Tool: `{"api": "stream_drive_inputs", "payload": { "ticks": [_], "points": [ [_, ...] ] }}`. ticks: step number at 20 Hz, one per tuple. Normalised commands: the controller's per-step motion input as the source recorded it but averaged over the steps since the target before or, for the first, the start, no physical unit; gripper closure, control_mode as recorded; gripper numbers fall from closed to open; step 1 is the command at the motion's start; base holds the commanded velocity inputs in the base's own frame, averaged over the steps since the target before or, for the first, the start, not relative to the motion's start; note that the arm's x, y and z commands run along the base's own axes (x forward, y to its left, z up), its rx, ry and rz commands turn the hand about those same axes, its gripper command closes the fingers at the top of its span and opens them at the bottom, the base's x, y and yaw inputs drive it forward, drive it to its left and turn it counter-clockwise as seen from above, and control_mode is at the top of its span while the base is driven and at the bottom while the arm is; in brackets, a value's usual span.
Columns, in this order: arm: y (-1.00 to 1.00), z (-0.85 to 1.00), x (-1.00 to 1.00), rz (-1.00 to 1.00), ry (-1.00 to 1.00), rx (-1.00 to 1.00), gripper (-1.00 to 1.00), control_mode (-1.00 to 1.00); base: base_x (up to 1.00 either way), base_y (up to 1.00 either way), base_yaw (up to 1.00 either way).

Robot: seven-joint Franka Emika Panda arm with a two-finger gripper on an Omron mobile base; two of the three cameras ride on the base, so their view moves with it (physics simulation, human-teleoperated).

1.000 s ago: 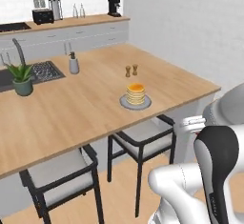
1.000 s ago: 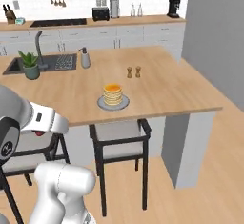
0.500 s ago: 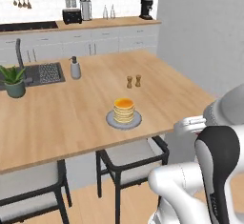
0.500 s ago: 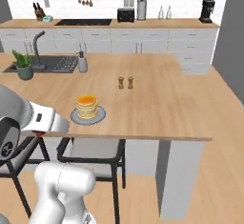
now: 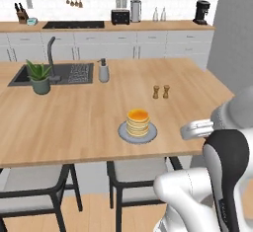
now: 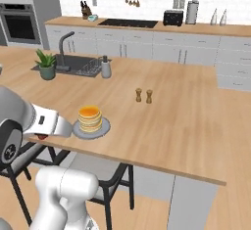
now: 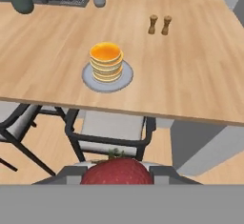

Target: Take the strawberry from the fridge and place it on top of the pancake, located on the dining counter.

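Base swung; gripper (image 7: pixel 117 173) apparently clamps strawberry (image 7: pixel 117 171).

Hand (image 7: pixel 117 173) clamped on strawberry (image 7: pixel 117 172)

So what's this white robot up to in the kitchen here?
The white robot arm is carrying a small red strawberry, pinched in its two-finger gripper. It is facing a long light-wood dining counter, where a stack of golden pancakes with an orange top sits on a round grey plate near the front edge. The berry is not on the stack yet; the gripper hangs short of the counter, above the grey-seated stool tucked under it.
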Motion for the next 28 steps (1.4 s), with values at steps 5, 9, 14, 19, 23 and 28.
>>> {"api": "stream_drive_inputs", "payload": {
  "ticks": [5,9,14,19,23,28],
  "points": [
    [0.0,0.0,0.0,0.0,0.0,0.0,1.0,1.0,0.79,-0.01,0.04],
    [0.1,0.05,1.0,-0.06,0.14,0.0,1.0,-1.0,0.0,0.0,0.0],
    [0.11,0.01,1.0,-0.01,0.23,0.0,1.0,-1.0,0.0,0.0,0.0],
    [0.1,-0.15,1.0,0.0,0.14,0.0,1.0,-1.0,0.0,0.0,0.0],
    [0.19,-0.32,0.9,0.0,0.02,0.0,1.0,-1.0,0.0,0.0,0.0],
    [0.09,-0.44,0.73,0.0,0.0,0.04,1.0,-1.0,0.0,0.0,0.0]
  ]
}}
